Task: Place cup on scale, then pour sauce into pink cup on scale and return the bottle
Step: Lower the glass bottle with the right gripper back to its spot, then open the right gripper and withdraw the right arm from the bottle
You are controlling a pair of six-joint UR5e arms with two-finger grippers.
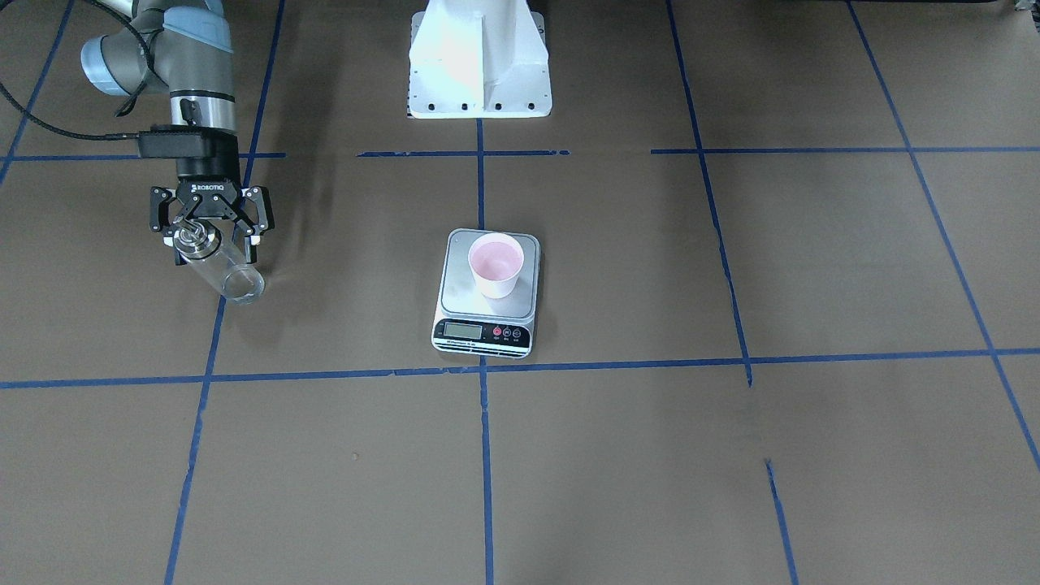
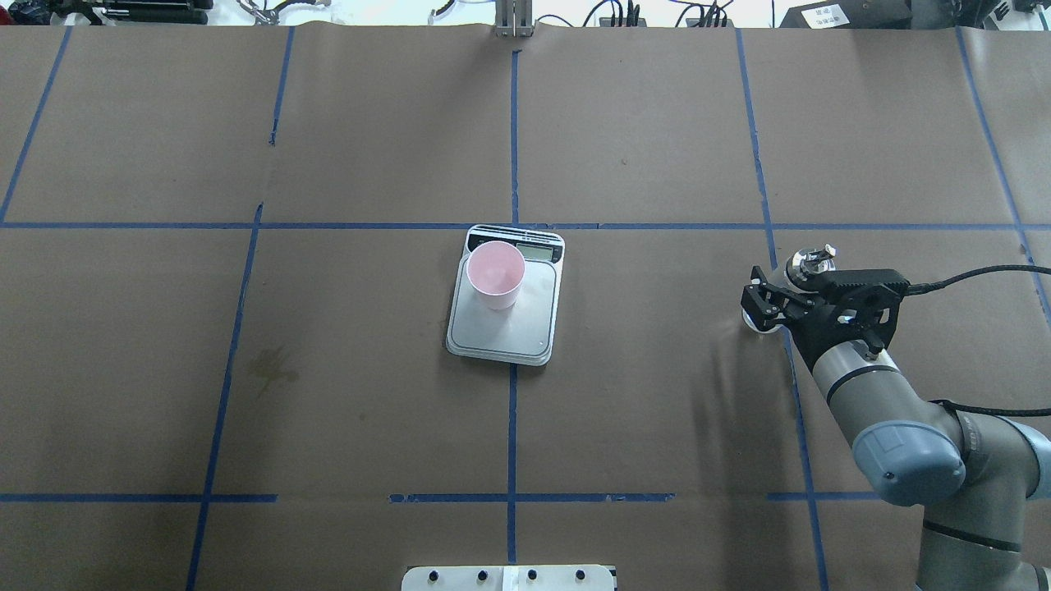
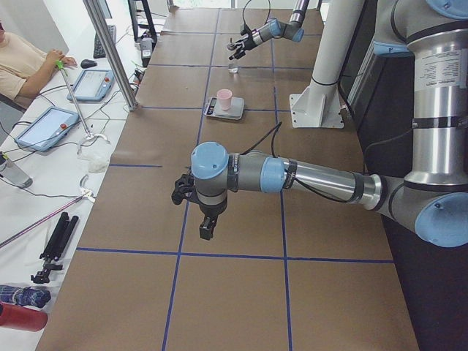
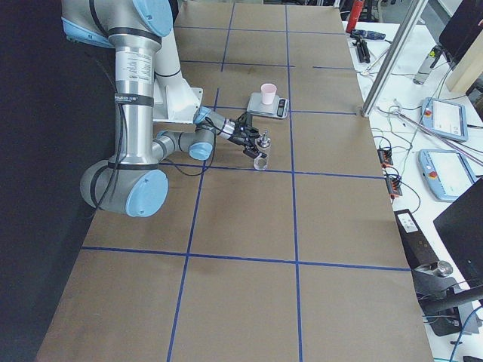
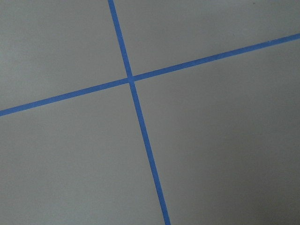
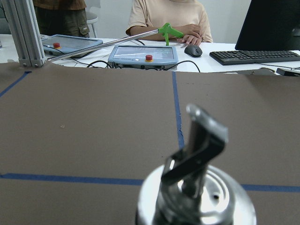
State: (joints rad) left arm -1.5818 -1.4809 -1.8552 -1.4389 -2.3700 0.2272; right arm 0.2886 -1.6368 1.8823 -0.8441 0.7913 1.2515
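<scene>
The pale pink cup stands upright on the steel platform of the scale at the table's centre, toward the display end. The clear glass bottle with its metal spout cap stands on the brown table at the robot's right. My right gripper reaches in slanting downward, fingers spread on either side of the bottle's upper body, open. My left gripper hangs over bare table far from the scale; it is open. The sauce is too clear to make out.
The white robot pedestal stands at the table's robot side. Blue tape lines cross the brown paper cover. Beyond the far edge, a person sits at a desk with tablets and a keyboard.
</scene>
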